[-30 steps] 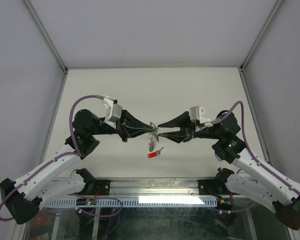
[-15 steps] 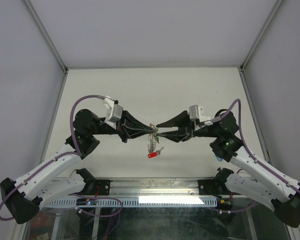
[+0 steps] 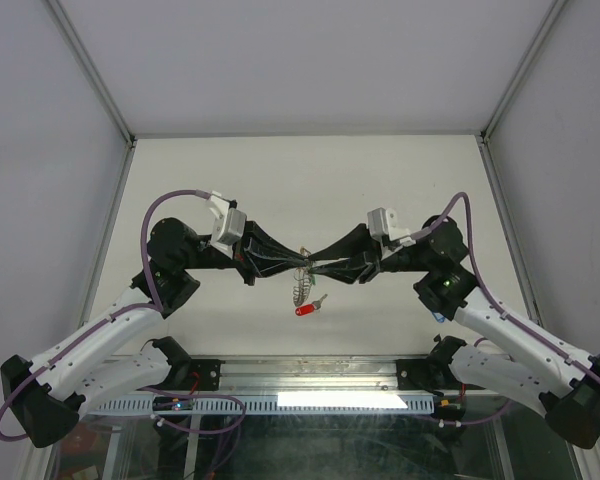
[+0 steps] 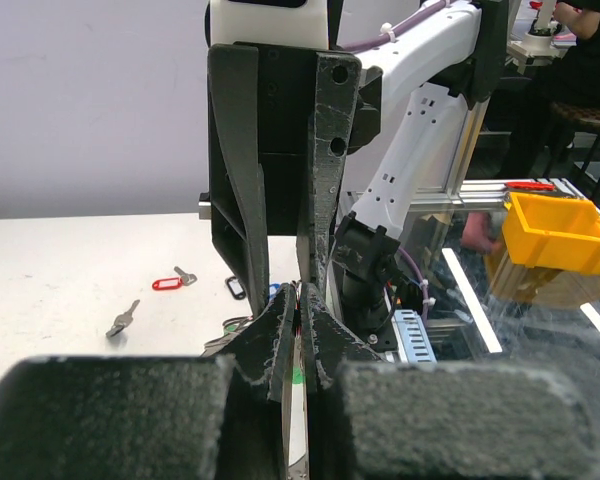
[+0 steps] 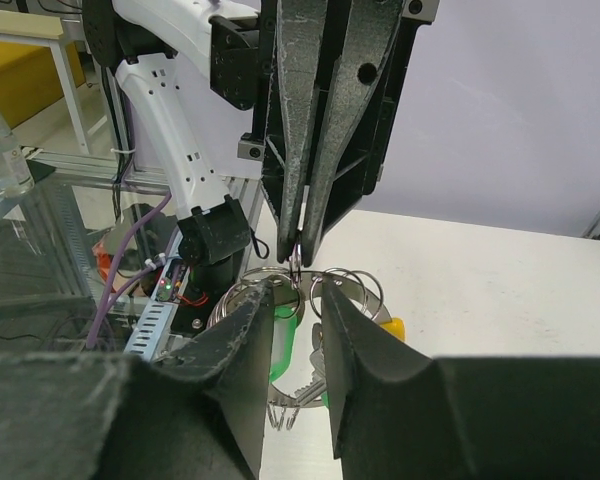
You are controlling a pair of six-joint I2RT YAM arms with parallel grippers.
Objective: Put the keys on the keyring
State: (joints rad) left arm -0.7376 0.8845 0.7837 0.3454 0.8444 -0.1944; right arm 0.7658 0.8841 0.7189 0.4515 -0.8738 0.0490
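Table (image 3: 230,180): both arms meet over its middle, nose to nose, off the surface. Left gripper (image 3: 298,263) is clamped tight on the keyring (image 3: 300,286) wire, with the ring dangling below toward the near side. Right gripper (image 3: 317,268) faces it from the right, jaws part-way apart around the ring's coils; can't tell if it's actually pinching them. Progress, my read: roughly half done. Green key (image 5: 283,350) and yellow key (image 5: 392,327) hang off the ring in the right wrist view, so I count those as on. Red key (image 3: 303,309) lies loose on the table just near of the ring, not threaded. Left wrist view shows a dark tag (image 4: 235,288) beside it, maybe the blue one, plus a bare key (image 4: 123,318) further left; both look loose too. Left to do: pick those up and thread them.
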